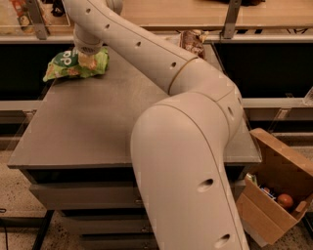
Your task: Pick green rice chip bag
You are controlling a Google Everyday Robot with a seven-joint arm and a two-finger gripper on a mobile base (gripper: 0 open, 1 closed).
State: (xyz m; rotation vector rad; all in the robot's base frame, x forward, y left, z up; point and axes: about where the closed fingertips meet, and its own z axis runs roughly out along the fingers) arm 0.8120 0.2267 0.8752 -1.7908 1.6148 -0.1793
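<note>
The green rice chip bag [66,67] lies at the far left corner of the grey table [93,127], crinkly bright green with white lettering. My gripper [88,57] reaches down from the long white arm [161,73] onto the right half of the bag and covers part of it. The wrist hides the contact point.
A brown-and-cream snack bag [193,41] lies at the table's far edge, right of the arm. A wooden shelf [195,12] runs behind the table. An open cardboard box [276,188] holding small items stands on the floor at the right. My arm's elbow fills the foreground.
</note>
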